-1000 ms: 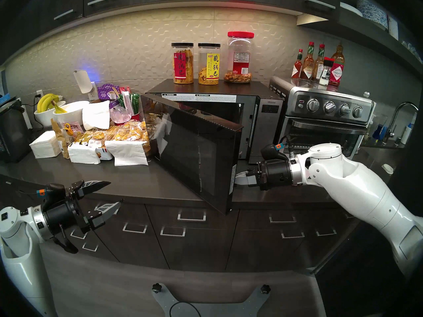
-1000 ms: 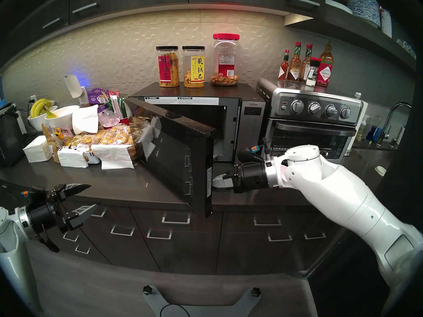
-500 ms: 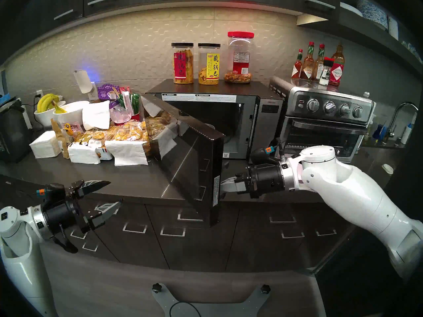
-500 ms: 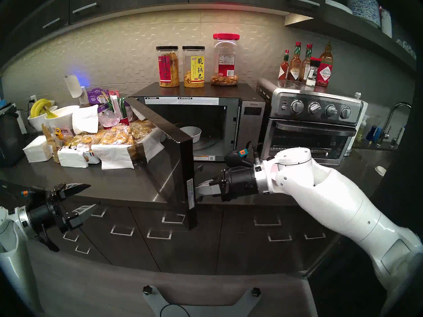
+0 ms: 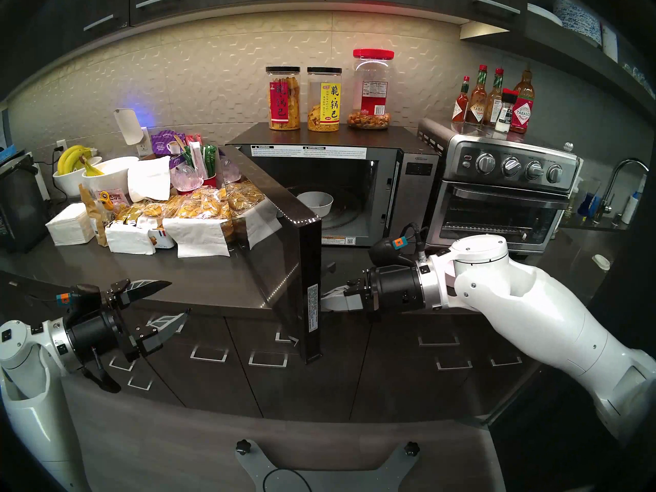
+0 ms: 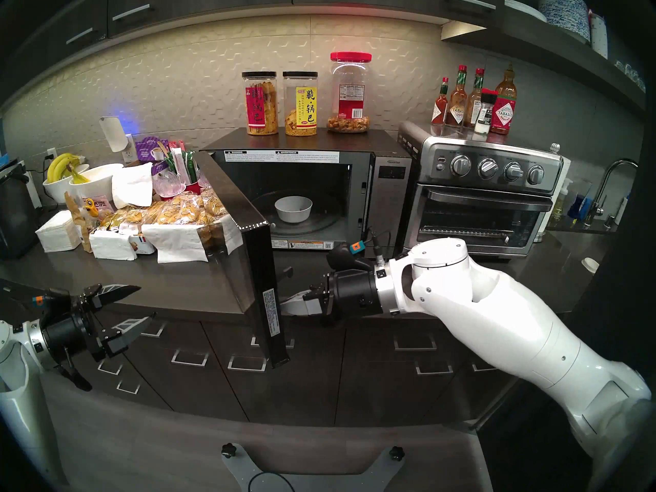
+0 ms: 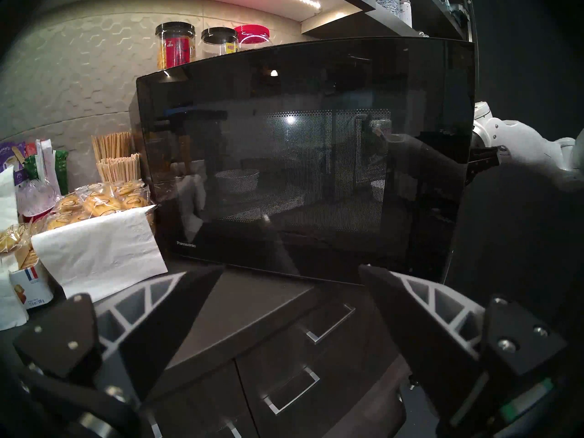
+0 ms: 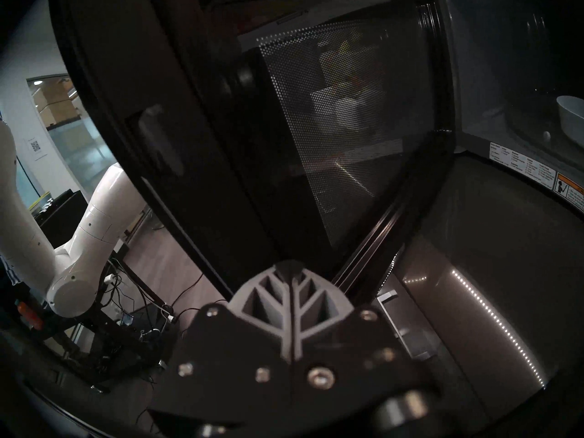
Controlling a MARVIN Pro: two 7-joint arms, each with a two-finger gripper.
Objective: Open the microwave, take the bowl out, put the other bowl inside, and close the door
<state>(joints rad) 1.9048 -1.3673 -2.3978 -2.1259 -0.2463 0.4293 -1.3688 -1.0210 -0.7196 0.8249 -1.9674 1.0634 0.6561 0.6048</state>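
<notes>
The microwave (image 6: pixel 309 193) stands on the dark surface (image 5: pixel 198 278) with its door (image 5: pixel 284 253) swung wide, now roughly square to the cabinet and hanging out past the surface's front edge. Inside, on the glass turntable, sits the white bowl (image 6: pixel 293 208), upright and alone. From the right wrist view the bowl (image 8: pixel 570 118) shows only as a pale curve at the far right, past the door's mesh inner window.

The right pincer (image 6: pixel 289 305) is clenched, its pale fingers pressed together with nothing between them, the tips right at the door's inner face near its free edge; contact cannot be told for sure. The left pincer (image 5: pixel 175 305) hangs low at the left in front of the drawers, released, its dark fingers spread apart and empty. Its wrist camera looks straight at the door's glossy outer glass (image 7: pixel 300 162).

Left of the door lie packets of wrapped cakes (image 5: pixel 191 205) and paper napkins (image 5: pixel 67 225); a toaster oven (image 5: pixel 504 193) stands just beside the microwave on the right. Three jars (image 5: pixel 323 99) top the microwave.
</notes>
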